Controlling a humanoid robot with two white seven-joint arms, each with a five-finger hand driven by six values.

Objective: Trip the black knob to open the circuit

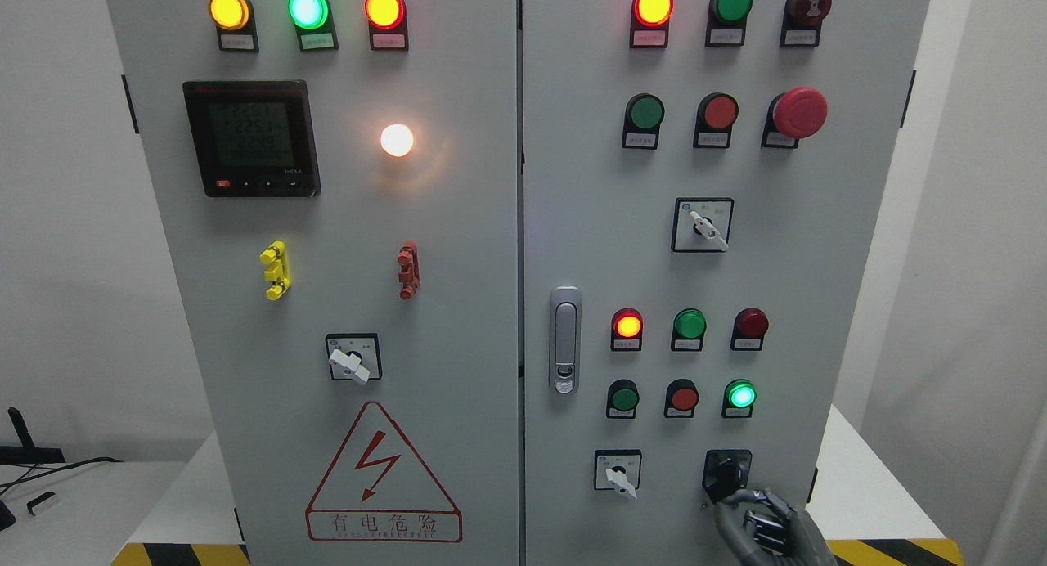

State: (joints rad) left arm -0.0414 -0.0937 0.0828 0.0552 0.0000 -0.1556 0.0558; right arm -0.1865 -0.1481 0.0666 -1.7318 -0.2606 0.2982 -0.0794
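On the left door of the tall grey steel control cabinet (458, 247) sit a dark square digital meter (251, 137), a glowing white round lamp (397, 140), a yellow terminal post (276, 270) and a red one (407, 270), a white-handled selector switch (352, 359) and a red triangular lightning warning label (378, 473); the silver door latch (564, 339) stands just right of the seam; the right door carries rows of red and green pilot lamps and a red mushroom stop button (798, 112); low on that door, right of another white selector (618, 473), is the black rotary knob on its black square plate (726, 471); its handle looks slanted, though dark on dark hides the exact angle; the right hand (761, 521), grey and jointed, comes up from the bottom edge with its fingertips (732, 498) at the knob's lower edge; I cannot tell whether they are clamped on it or only touching; the left hand is out of sight; the step in hand seems to be the grasp, and the next move likely calls for a firm pinch and a wrist turn to trip it.
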